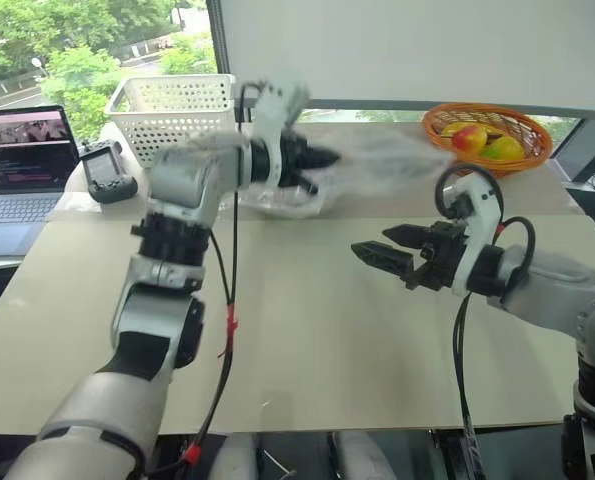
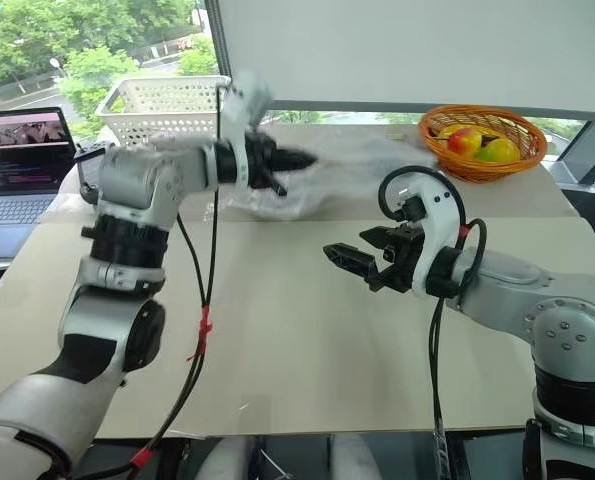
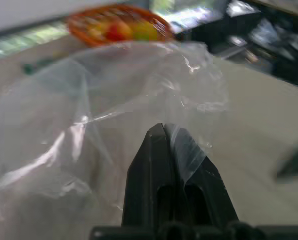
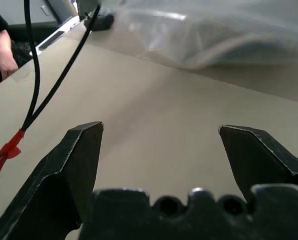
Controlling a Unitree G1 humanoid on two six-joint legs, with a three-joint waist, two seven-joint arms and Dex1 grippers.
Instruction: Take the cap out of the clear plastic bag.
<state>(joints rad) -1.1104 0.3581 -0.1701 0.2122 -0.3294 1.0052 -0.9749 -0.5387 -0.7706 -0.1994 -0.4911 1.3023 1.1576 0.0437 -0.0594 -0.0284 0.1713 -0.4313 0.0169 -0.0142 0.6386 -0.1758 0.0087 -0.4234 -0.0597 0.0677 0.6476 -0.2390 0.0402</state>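
My left gripper [image 1: 327,158] is raised above the back of the table, pointing right, shut on a fold of the clear plastic bag [image 1: 377,160]. The crinkly bag [image 3: 138,90] stretches from those fingers toward the fruit basket, and its lower part rests on the table [image 1: 287,205]. A pale mass shows through the bag [image 4: 224,45]; I cannot tell whether it is the cap. My right gripper [image 1: 377,243] hangs over the table's middle right, pointing left, open and empty, nearer than the bag and apart from it.
An orange basket of fruit [image 1: 487,135] stands at the back right, a white mesh basket [image 1: 177,105] at the back left. A laptop [image 1: 22,150] and a black device [image 1: 107,170] sit at the left. A person's hand [image 4: 3,60] is beside the table [image 1: 307,340].
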